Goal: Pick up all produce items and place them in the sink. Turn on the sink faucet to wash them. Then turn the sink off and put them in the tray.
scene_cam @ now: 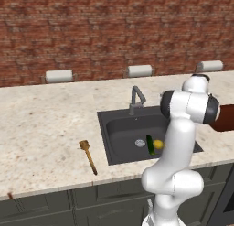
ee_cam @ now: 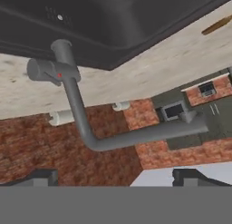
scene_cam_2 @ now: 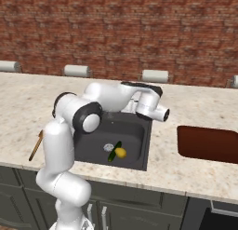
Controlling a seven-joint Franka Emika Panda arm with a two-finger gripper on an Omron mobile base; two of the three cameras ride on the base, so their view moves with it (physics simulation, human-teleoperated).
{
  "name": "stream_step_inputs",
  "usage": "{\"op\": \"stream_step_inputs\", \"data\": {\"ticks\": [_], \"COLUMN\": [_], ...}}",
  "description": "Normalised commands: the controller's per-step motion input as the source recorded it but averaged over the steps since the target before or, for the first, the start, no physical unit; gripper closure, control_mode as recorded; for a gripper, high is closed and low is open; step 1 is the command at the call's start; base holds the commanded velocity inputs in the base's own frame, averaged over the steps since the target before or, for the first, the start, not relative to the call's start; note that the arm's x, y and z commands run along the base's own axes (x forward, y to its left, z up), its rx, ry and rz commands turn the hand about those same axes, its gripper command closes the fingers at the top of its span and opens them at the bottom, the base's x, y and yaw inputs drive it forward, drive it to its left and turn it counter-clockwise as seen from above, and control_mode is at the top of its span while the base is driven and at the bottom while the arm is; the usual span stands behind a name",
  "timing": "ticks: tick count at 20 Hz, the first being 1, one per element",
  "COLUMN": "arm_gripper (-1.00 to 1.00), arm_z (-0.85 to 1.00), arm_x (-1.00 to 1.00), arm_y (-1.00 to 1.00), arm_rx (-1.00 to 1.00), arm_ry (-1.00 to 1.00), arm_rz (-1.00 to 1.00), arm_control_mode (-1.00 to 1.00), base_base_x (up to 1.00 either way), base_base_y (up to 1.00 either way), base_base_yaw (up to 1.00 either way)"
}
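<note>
The dark green cucumber (scene_cam: 150, 145) (scene_cam_2: 114, 151) and the small yellow piece (scene_cam: 158, 144) (scene_cam_2: 120, 153) lie side by side in the dark grey sink (scene_cam: 119, 129) (scene_cam_2: 135, 131), right of its silver drain (scene_cam: 140, 142). The grey faucet (scene_cam: 135, 99) (ee_cam: 77, 105) stands at the sink's back edge. My gripper (ee_cam: 115, 177) is open and empty, with the faucet's post and spout a short way ahead of it and nothing between the dark fingertips (ee_cam: 43, 175). The hand view is rolled upside down. In the right base view my arm reaches over the sink's back edge and hides the faucet. The reddish-brown tray (scene_cam: 226, 120) (scene_cam_2: 207, 143) sits on the counter to the sink's right.
A brown wooden spoon (scene_cam: 88, 156) (scene_cam_2: 36, 146) (ee_cam: 217, 24) lies on the speckled counter left of the sink. White rolls (scene_cam: 59, 76) line the back of the counter against the brick wall. Dark cabinet fronts run below the counter's front edge.
</note>
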Motion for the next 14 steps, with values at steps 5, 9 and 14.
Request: {"op": "stream_step_inputs", "data": {"ticks": [5, 9, 14], "arm_gripper": [-1.00, -1.00, -1.00], "arm_z": [0.32, 0.06, 0.02], "arm_x": [-1.00, -1.00, -0.73], "arm_y": [-0.03, 0.00, 0.02], "arm_rx": [-0.09, -0.33, -0.56], "arm_ry": [-0.22, -0.19, 0.10], "arm_rz": [0.01, 0.04, 0.00], "arm_control_mode": [-1.00, -1.00, -1.00], "base_base_x": [0.00, 0.00, 0.00], "base_base_y": [0.00, 0.00, 0.00], "base_base_yaw": [0.00, 0.00, 0.00]}}
